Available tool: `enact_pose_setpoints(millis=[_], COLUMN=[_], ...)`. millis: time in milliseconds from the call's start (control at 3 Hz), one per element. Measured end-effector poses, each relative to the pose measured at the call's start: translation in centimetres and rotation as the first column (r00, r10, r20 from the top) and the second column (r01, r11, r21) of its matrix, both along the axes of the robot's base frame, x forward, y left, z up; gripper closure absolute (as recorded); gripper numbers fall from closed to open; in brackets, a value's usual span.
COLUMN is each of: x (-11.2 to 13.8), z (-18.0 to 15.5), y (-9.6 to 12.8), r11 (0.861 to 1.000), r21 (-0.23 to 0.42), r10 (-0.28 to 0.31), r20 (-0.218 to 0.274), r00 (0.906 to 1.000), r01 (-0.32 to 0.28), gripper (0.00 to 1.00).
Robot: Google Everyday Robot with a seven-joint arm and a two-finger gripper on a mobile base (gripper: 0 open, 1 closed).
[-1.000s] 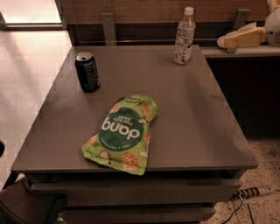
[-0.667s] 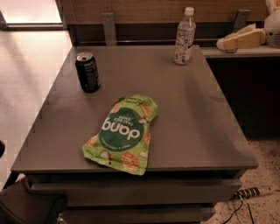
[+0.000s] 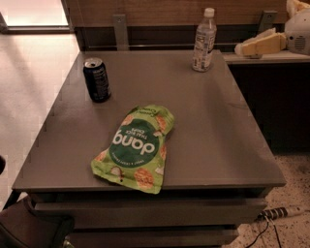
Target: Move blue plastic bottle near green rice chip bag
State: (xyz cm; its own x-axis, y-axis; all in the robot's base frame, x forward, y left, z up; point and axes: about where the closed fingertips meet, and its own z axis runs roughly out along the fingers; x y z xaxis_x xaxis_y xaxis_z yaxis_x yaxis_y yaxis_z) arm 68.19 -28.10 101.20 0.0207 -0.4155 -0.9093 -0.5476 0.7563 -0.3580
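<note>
The blue plastic bottle (image 3: pixel 204 41), clear with a white cap and a pale label, stands upright at the far right corner of the grey table (image 3: pixel 208 126). The green rice chip bag (image 3: pixel 135 147), marked "dang", lies flat near the table's front edge, left of centre. My gripper (image 3: pixel 242 48) hangs at the upper right beyond the table's right edge, pointing left towards the bottle. It is a short way to the right of the bottle, apart from it and holding nothing.
A dark soda can (image 3: pixel 97 80) stands upright at the table's left side. A pale ledge (image 3: pixel 271 58) runs under the gripper to the right of the table. A wooden wall panel (image 3: pixel 160 12) runs behind the table. Cables (image 3: pixel 276 213) lie on the floor at the lower right.
</note>
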Motion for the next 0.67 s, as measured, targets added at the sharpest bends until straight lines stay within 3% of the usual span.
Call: enact_pose_setpoints(millis=[333, 667], x=[4.0, 7.3], z=[-2.6, -4.7], y=[1.2, 2.4], r11=[0.999, 0.994], r21=[0.043, 0.104], r10=[0.006, 0.025], r20=[-0.062, -0.079], r00=[0.9981, 0.9965], r01=[-0.003, -0.017], gripper=[0.0, 0.0])
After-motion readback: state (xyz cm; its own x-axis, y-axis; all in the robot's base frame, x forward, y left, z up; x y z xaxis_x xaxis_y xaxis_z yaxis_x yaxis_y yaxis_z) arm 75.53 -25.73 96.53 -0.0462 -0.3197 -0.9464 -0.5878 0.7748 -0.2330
